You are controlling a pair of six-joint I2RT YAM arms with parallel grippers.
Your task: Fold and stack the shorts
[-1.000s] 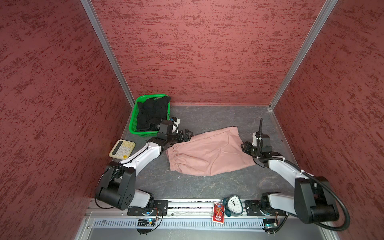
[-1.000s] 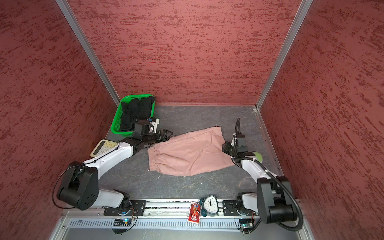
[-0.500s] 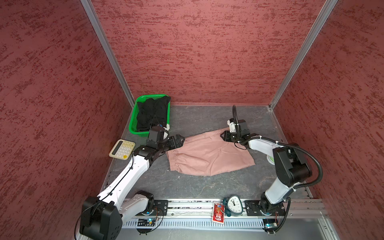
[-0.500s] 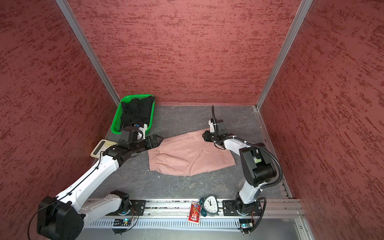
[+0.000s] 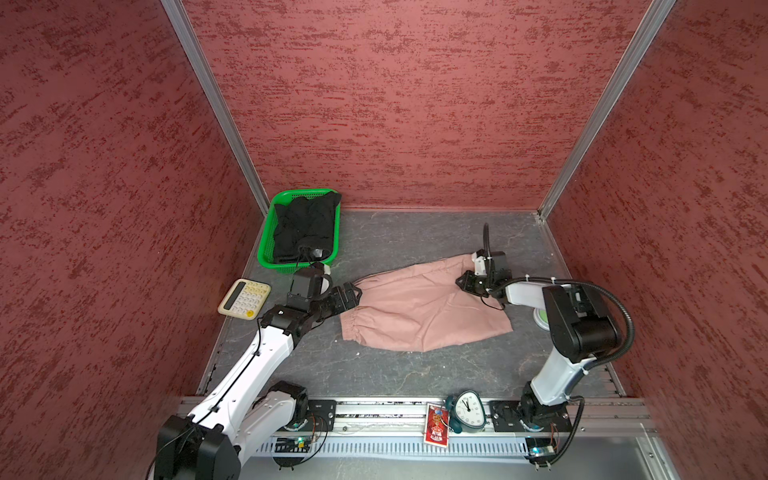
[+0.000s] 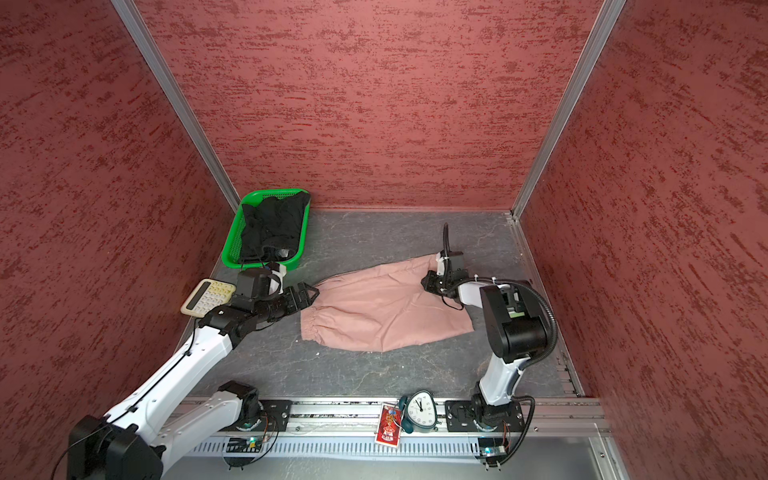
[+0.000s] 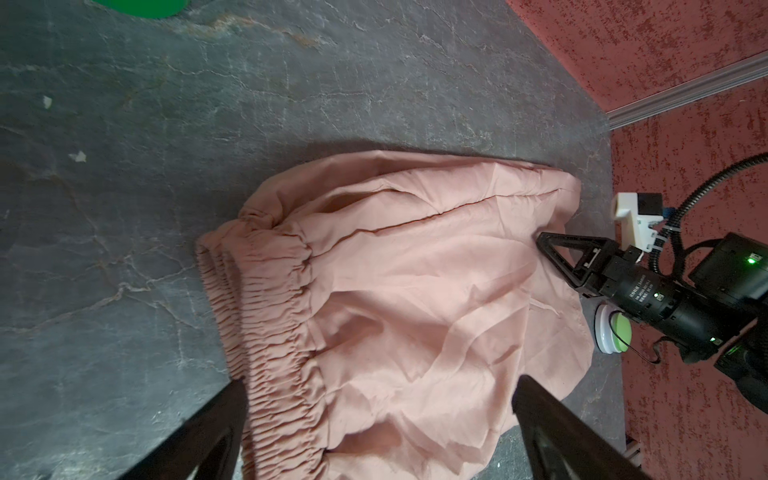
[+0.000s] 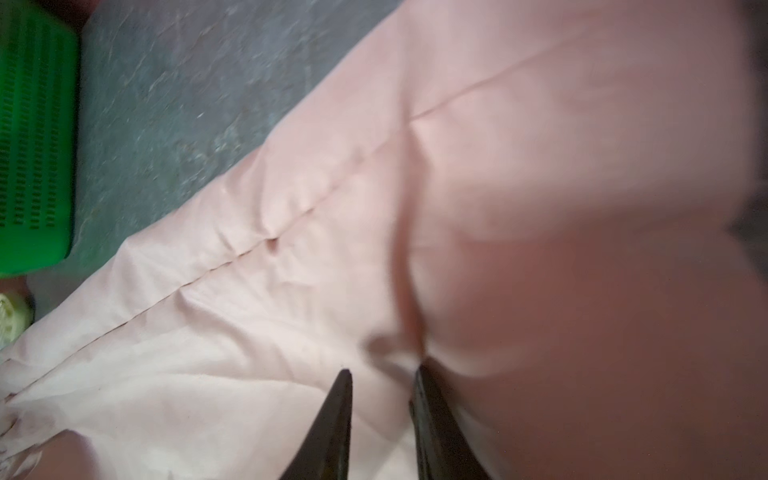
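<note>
Item: pink shorts [image 5: 419,307], one pair, spread flat at the middle of the grey surface [image 5: 415,232]. The long axis runs from the left edge toward the right edge. The gathered waistband [image 7: 266,299] faces the left edge and the leg hems face the right edge. Companion item: black shorts [image 5: 305,226], bunched in the green basket [image 5: 264,245] at the far-left corner, not yet folded. Left gripper [image 5: 353,294]: jaws spread wide and holding nothing, just off the far end of the waistband, with the cloth lying rightward and nearward of it. Right gripper [image 5: 460,282]: at the far hem corner, jaws drawn close. The right wrist view is blurred but shows a pucker of pink cloth between the fingertips [image 8: 343,382], which reads as a pinch on the shorts. Working relation: the left arm is nearer the waistband and the right arm nearer the hems, each at the garment's far edge. A fold would therefore probably carry that far edge toward the near edge, across the long axis, once the left jaws close on the waistband. Sundries: calculator [image 5: 244,298] by the left edge, well apart from the cloth.
</note>
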